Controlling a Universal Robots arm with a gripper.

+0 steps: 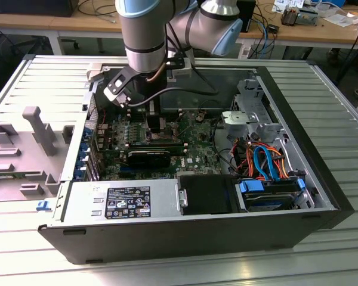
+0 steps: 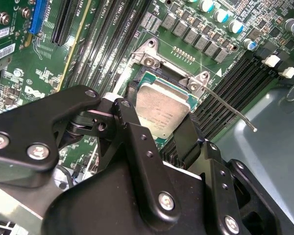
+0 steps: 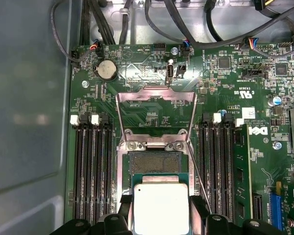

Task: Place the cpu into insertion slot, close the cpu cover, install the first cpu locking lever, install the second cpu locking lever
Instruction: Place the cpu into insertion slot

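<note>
The cpu (image 3: 160,208), a flat silver square, sits between my gripper's (image 3: 160,218) black fingers (image 3: 125,210), shut on its two sides. It hangs just over the near half of the insertion slot (image 3: 154,162), whose dark pin field shows beyond it. Past the slot, the cpu cover (image 3: 156,91) is swung open and stands back over the green board. The second wrist view has the cpu (image 2: 161,110) in my gripper (image 2: 159,129) with a thin locking lever (image 2: 230,105) sticking out beside the socket. In the exterior view my gripper (image 1: 158,119) reaches down into the open computer case.
Long black memory slots (image 3: 90,171) flank the socket on both sides. Cables (image 3: 186,19) cross the far board edge. In the exterior view a power supply (image 1: 125,202) and a drive bay with coloured cables (image 1: 268,161) fill the case front; a grey fixture (image 1: 42,128) stands left.
</note>
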